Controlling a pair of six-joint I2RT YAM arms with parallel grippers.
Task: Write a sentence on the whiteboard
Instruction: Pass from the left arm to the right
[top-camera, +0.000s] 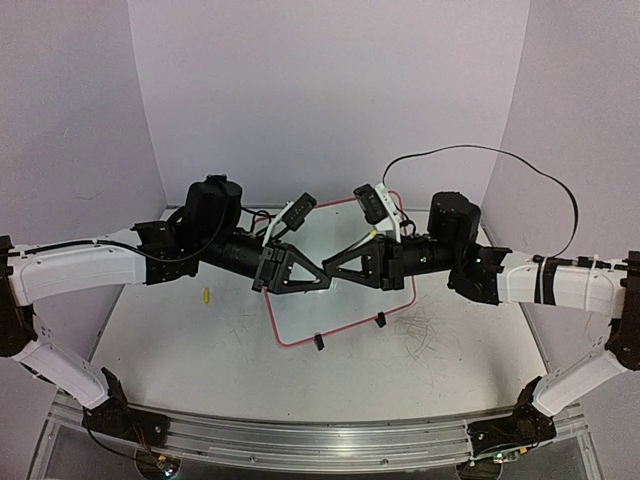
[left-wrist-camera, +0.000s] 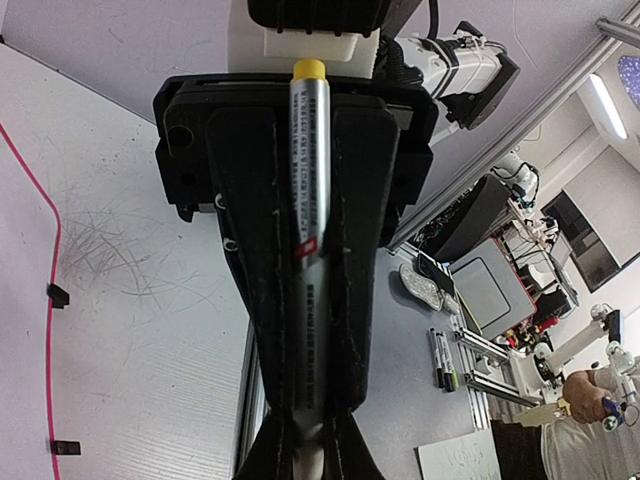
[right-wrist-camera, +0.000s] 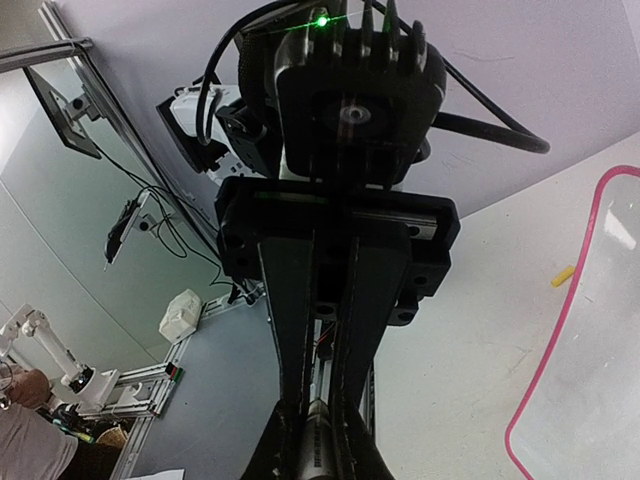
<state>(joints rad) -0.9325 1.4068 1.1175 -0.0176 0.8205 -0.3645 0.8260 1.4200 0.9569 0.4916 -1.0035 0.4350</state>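
Note:
The whiteboard (top-camera: 350, 318), white with a thin pink frame and two black clip feet, lies flat at the table's middle. Its frame also shows in the wrist views (left-wrist-camera: 53, 250) (right-wrist-camera: 556, 335). The sentence is out of view, and the bare part of the board looks plain white. Above the board the two arms meet tip to tip. A silver marker (left-wrist-camera: 306, 230) with a yellow end lies lengthwise between them. My right gripper is shut on one end of it. My left gripper is shut along its barrel (right-wrist-camera: 330, 450).
A small yellow cap-like piece (top-camera: 205, 295) (right-wrist-camera: 563, 275) lies on the table left of the board. Old scribble marks (top-camera: 422, 325) cover the table to the right of the board. A black cable (top-camera: 500, 155) loops above the right arm. Walls close in behind and at both sides.

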